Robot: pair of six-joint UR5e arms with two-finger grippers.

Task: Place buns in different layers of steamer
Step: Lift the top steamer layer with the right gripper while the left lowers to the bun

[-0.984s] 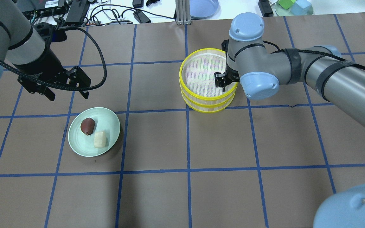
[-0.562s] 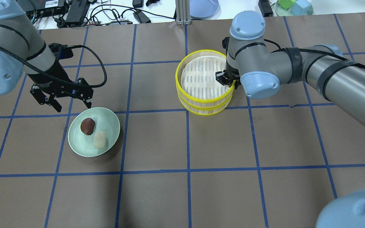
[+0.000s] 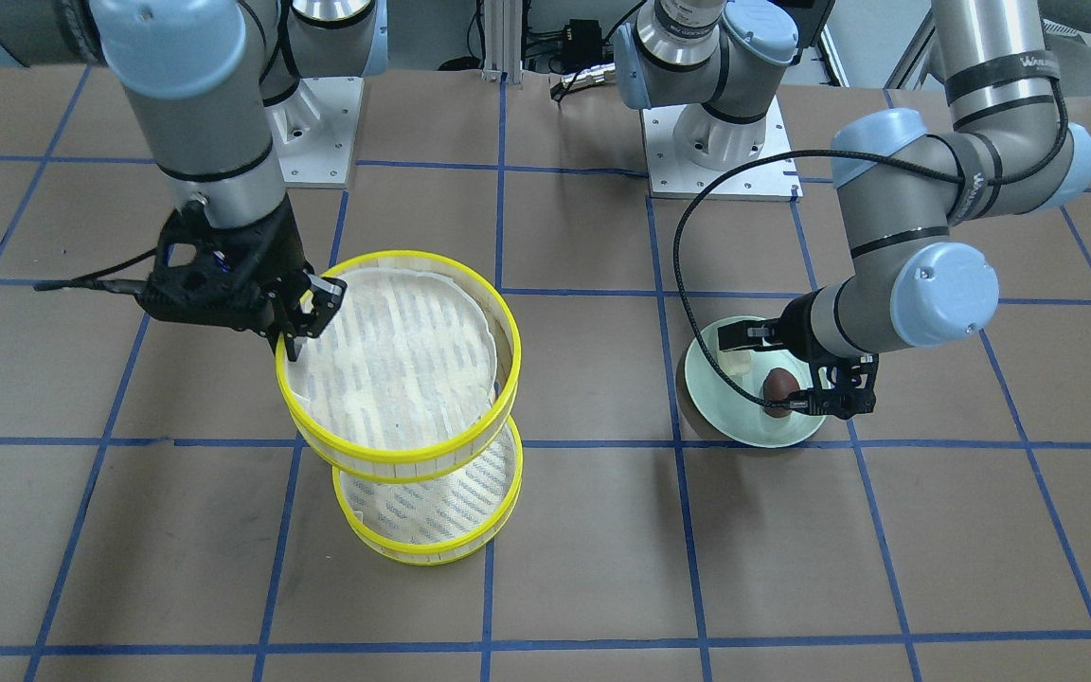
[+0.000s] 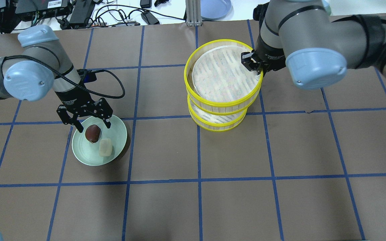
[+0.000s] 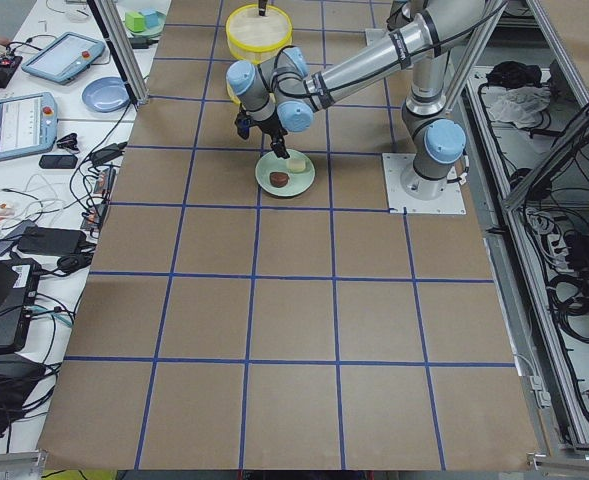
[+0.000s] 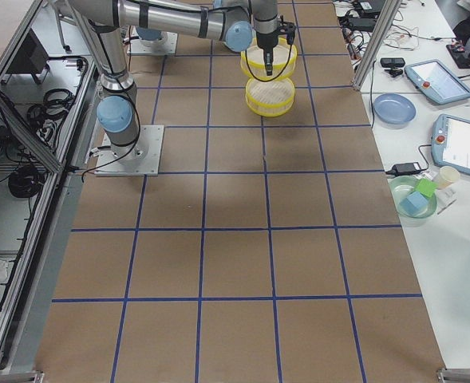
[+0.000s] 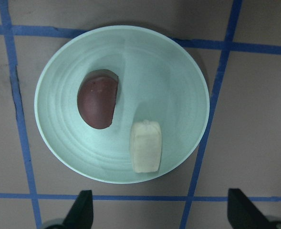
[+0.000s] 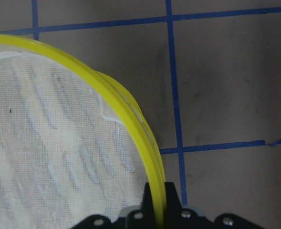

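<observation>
The dark brown bun (image 4: 92, 133) and the cream bun (image 4: 105, 147) lie side by side on a mint-green plate (image 4: 117, 134). My left gripper (image 4: 93, 125) is open well above the plate, its fingers hovering over the brown bun (image 3: 780, 388) without touching it. The left wrist view shows the brown bun (image 7: 98, 105) and the cream bun (image 7: 146, 145). My right gripper (image 4: 255, 63) is shut on the yellow rim of the upper steamer layer (image 4: 219, 107) and holds it above and slightly off the lower layer (image 4: 218, 126). Both layers are empty. The rim sits between the closed jaws in the right wrist view (image 8: 126, 119).
Cables and a blue plate (image 4: 214, 8) lie beyond the table's far edge. Tablets and a green dish of blocks (image 6: 414, 199) sit on the side bench. The arm bases (image 3: 721, 142) stand on the robot's side of the table.
My right gripper has lifted the top steamer layer off the lower one. My left arm has come down and toward the plate, its open fingers now over the brown bun.
</observation>
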